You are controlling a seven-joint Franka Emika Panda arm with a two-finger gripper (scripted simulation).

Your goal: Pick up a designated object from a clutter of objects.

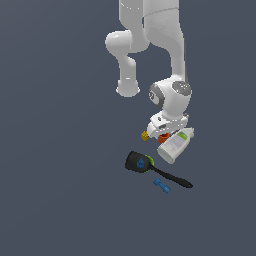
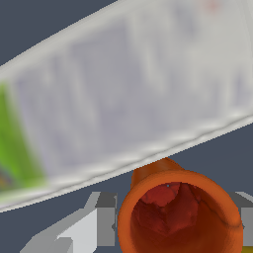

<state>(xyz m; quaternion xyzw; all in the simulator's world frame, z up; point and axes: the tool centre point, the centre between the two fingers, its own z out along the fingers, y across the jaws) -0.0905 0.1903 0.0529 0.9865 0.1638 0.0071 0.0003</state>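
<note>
The orange-red cup [image 1: 164, 138] sits directly under my gripper [image 1: 165, 134], beside the white bottle with a green label [image 1: 175, 145], which lies on its side. In the wrist view the cup's open mouth [image 2: 180, 212] fills the space between my fingers [image 2: 106, 217], and both pads sit against its rim. The gripper [image 2: 175, 220] is shut on the cup. The bottle [image 2: 123, 94] runs across the wrist view just past the cup, very close and blurred.
A tiny yellow cube [image 1: 145, 135] lies just to the exterior view's left of the gripper. A black long-handled spatula [image 1: 150, 167] lies in front, with a blue piece [image 1: 141, 163] on its blade. Another small blue piece [image 1: 161, 185] lies by its handle.
</note>
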